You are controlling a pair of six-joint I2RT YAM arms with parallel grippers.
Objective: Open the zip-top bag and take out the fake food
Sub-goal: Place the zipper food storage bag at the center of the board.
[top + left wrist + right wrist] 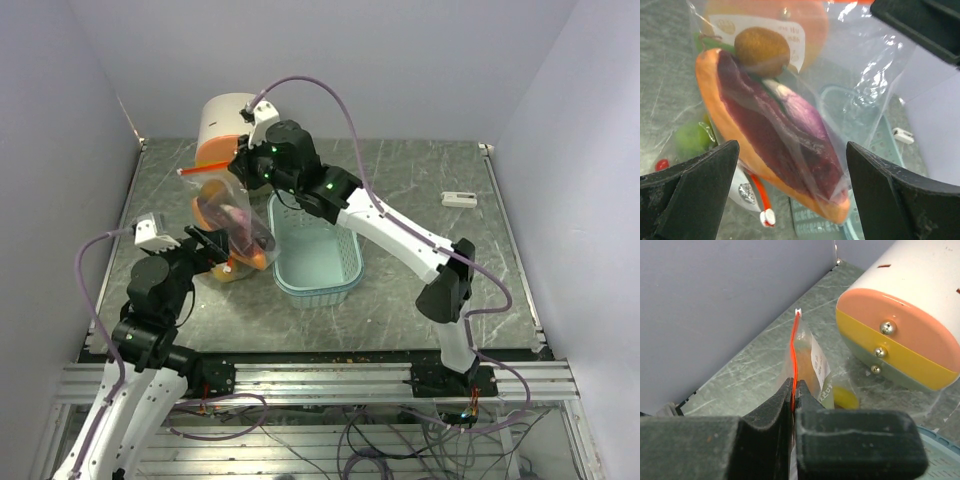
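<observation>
**B:** Top view, what's around?
**A:** The clear zip-top plastic bag point(232, 225) hangs above the grey surface point(420, 300). Some of the fake food point(240, 250) is inside it, in the lower half, and some is in a second bag beneath it. A round cream-and-orange drawer box point(222, 125) sits right behind the bag. A pale teal perforated plastic basket point(320, 262) is just beside it on the right. A small white object point(460, 200) lies well apart, far right.

**B:** Arms?
**A:** The right arm is stretched across to the left rear. The right claw point(243, 165) is pinched on the bag's red zip strip point(205, 171). The left arm is folded, with the left claw point(210, 243) at the bag's low left side.

**B:** Left wrist?
**A:** The left claw is wide, its fingers point(690, 195) flanking the bag. I can't tell if they touch it. This view adds detail behind the film: an orange-rimmed dark red slice point(775, 135), a brown round piece point(762, 50), and a lime-green fruit point(692, 140). The basket is beyond the bag.

**B:** Right wrist?
**A:** Jaws are shut flat on the strip, which runs up from them as one line. A yellow piece point(845, 397) shows through the film. The drawer box is near on the right, knobs facing the camera.
</observation>
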